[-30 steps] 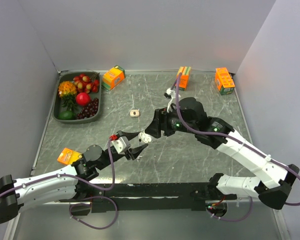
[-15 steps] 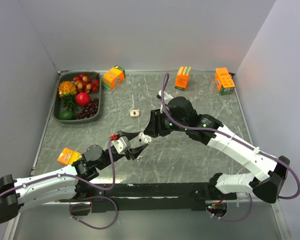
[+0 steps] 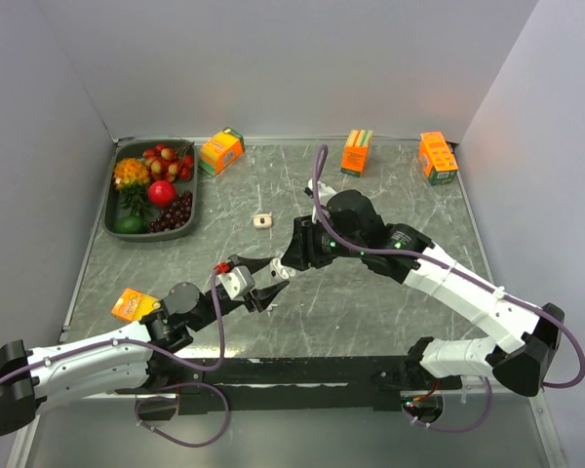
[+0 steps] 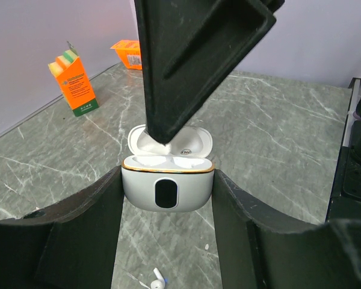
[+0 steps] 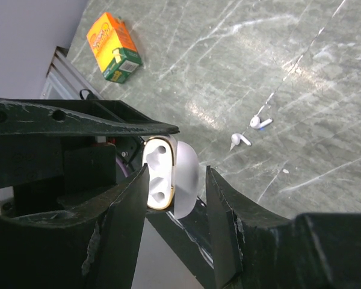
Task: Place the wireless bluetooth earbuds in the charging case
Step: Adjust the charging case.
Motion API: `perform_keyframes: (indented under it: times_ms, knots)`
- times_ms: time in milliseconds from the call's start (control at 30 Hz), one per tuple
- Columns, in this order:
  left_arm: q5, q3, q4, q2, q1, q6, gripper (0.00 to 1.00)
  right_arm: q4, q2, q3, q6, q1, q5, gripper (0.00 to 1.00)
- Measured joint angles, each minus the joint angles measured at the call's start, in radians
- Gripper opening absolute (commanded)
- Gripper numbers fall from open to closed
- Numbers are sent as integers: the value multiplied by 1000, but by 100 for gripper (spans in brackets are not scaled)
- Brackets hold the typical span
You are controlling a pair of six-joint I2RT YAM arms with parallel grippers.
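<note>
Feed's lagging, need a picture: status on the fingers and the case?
Left fingers clamped on charging case, lid open. Right fingers straddle the lid, grip unclear. Two earbuds loose on table.

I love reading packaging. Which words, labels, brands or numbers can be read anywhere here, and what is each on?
No text reads clearly.
Orange cardboard carton with a green base: print on its face, too blurred to read.
Second orange cardboard carton, in the right wrist view: curly word, too blurred to read.
White plastic charging case, inside its open lid: small dark mark, too small to read.
</note>
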Motion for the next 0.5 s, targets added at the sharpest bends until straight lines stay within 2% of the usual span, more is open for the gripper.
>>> perform_keyframes:
  times_ms: [167, 300, 500]
  knots:
    - [0, 0, 0, 1, 0, 0, 1, -9, 11, -8, -1, 0, -7, 47]
    - [0, 1, -1, 2, 0, 0, 1, -10, 12, -22, 0, 0, -9, 31]
    - [0, 1, 0, 6, 0, 0, 1, -10, 12, -29, -2, -1, -11, 23]
